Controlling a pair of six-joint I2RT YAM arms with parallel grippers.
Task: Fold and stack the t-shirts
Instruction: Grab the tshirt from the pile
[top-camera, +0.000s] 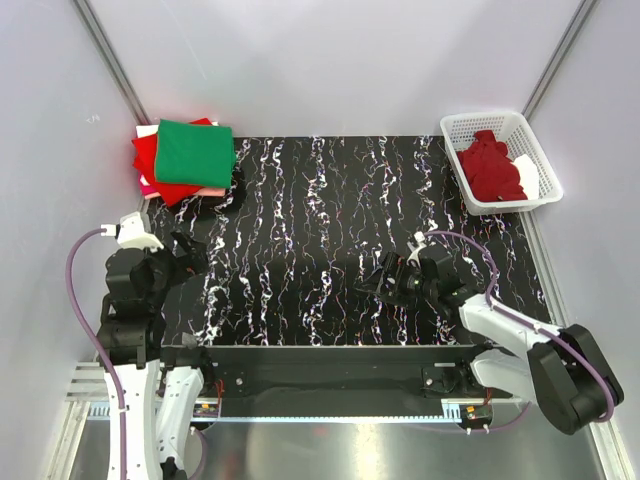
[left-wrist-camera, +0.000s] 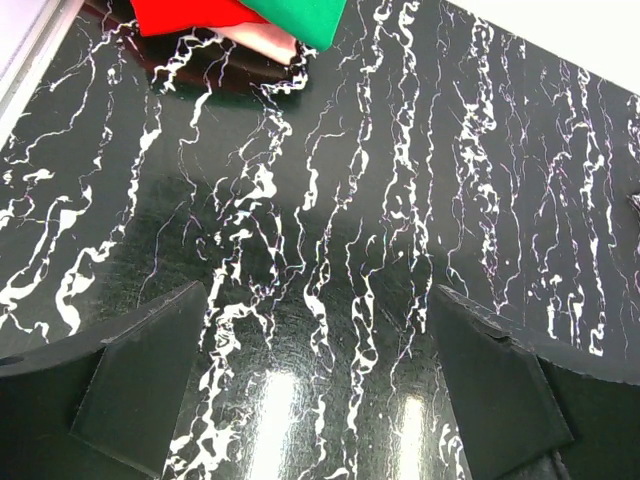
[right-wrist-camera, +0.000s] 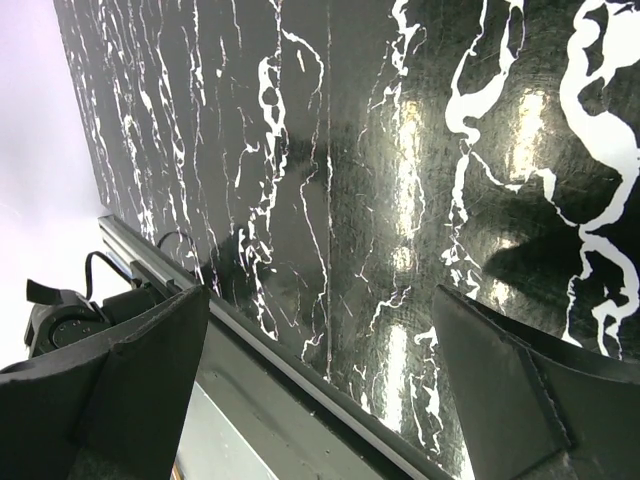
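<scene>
A black marbled table (top-camera: 320, 200) fills the cell, with two arms mounted at its near edge. The left arm (top-camera: 130, 290) stands folded upright over its base at the table's near-left corner. The right arm (top-camera: 500, 325) stretches low from the near-right corner toward the middle of the table.

In the far-left corner lies a folded stack: a green t-shirt (top-camera: 193, 152) on top, a bright red t-shirt (top-camera: 150, 160) beneath it and a pale pink t-shirt (top-camera: 210, 191) showing at the lower edge. In the far-right corner a dark crimson t-shirt (top-camera: 492, 168) sits crumpled inside a white basket (top-camera: 480, 122), next to something white.

The left gripper (top-camera: 190, 255) points across the table toward the stack, well apart from it, its fingers (left-wrist-camera: 140, 380) spread wide with only bare tabletop between them. The right gripper (top-camera: 385, 280) hovers low near the table's centre, its fingers (right-wrist-camera: 500, 390) likewise spread and holding nothing.
</scene>
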